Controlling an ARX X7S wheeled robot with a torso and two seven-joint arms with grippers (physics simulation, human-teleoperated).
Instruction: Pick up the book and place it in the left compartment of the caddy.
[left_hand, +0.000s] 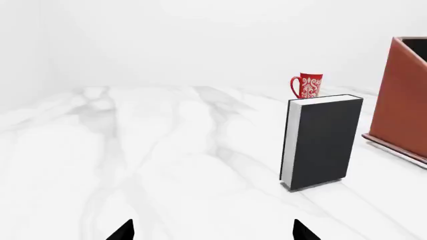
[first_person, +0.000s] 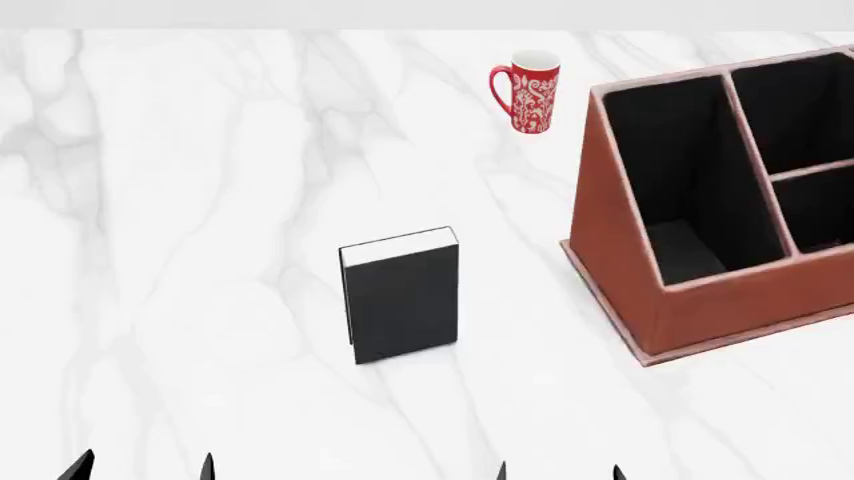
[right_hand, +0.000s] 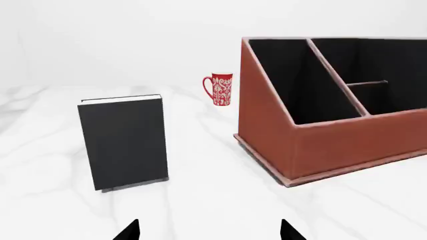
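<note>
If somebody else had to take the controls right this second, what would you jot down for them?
Left gripper: open, empty, fingers low at the near edge of the table.
Right gripper: open, empty, likewise short of everything.
The book stands upright on the marble table, untouched, apart from the caddy to its right.
The left compartment looks empty.
A red mug stands farther back, not part of the job.
Done: nothing yet.
Left: grasp the book, lift it, lower it into the left compartment.
</note>
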